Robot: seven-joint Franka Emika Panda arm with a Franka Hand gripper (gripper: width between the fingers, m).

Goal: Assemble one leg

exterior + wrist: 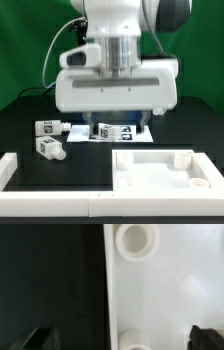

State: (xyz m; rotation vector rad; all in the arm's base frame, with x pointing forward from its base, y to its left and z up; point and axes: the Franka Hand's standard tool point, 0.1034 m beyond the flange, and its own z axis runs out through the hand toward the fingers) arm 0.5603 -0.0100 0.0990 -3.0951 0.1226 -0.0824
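Two loose legs, small white pegs with black-and-white tags, lie on the black table at the exterior view's left: one (49,127) farther back, one (50,148) nearer. My gripper (118,116) hangs high at the middle. In the wrist view my gripper (124,339) is open, with its dark fingertips (40,339) wide apart over the edge of the large white panel (170,291). A round corner socket (137,239) shows on the panel. A white rounded piece (133,339) stands between the fingers; neither finger touches it. I cannot tell whether it is a leg.
The white panel (150,172) lies at the front right in the exterior view, with round raised pieces (181,158) near its right corners. The marker board (120,131) lies behind the hand. A white L-shaped rail (20,170) borders the front left.
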